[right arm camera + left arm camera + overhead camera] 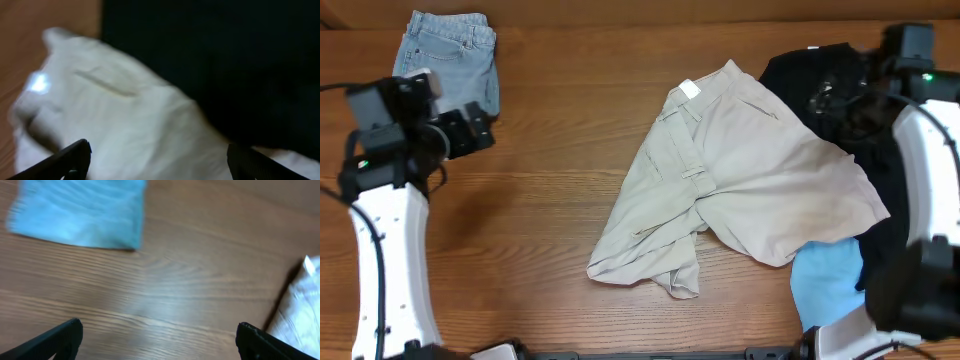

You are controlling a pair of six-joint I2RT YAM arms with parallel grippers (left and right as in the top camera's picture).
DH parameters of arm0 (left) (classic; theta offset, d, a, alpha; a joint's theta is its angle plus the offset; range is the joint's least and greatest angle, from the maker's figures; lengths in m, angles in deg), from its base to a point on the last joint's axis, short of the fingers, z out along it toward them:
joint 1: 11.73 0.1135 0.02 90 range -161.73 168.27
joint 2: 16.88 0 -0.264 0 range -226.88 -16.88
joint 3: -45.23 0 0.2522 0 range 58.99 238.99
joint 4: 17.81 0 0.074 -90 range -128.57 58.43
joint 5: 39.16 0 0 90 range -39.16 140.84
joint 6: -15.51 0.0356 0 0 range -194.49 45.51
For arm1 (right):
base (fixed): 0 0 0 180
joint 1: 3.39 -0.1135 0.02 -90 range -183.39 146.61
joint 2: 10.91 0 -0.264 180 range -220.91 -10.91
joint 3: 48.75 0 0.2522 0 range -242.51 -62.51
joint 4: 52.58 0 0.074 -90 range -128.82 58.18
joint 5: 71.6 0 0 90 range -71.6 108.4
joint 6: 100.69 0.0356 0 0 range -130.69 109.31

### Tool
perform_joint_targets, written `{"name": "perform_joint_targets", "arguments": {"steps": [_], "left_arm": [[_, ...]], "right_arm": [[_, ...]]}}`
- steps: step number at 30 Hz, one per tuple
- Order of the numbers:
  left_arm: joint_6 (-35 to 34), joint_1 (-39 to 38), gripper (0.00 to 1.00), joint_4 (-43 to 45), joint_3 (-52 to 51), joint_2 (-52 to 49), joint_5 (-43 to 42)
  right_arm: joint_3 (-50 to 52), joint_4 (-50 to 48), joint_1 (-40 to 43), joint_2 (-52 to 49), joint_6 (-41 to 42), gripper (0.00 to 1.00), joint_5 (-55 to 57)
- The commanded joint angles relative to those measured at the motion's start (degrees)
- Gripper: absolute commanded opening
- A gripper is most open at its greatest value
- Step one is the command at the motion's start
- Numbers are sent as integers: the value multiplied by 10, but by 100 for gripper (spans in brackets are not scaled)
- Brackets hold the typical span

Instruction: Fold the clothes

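You have the beige shorts crumpled mid-table, overlapping the black garment and blue cloth at right, denim shorts far left, with your left gripper and right gripper both spread apart.

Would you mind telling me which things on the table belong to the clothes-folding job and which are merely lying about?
Belong to the job: beige shorts, crumpled mid-table; black garment; light-blue cloth; pale denim shorts, apparently folded, far left.
Just lying about: nothing visible; the only other thing is the wooden table.
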Motion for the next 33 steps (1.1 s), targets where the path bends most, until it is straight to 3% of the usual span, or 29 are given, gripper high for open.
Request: {"name": "perform_joint_targets", "arguments": {"steps": [1, 11, 20, 33], "left_arm": [[24, -45, 100, -2, 11, -40, -18], [24, -111, 100, 1, 11, -97, -15], [24, -116, 100, 0, 11, -101, -15], [30, -116, 100, 0, 11, -101, -16]], "right_arm": [[-1, -19, 67, -72, -26, 88, -72], [-1, -49, 99, -199, -59, 84, -111], [-1, -73, 110, -250, -59, 84, -89], [-1, -149, 211, -311, -55, 84, -89]]}}
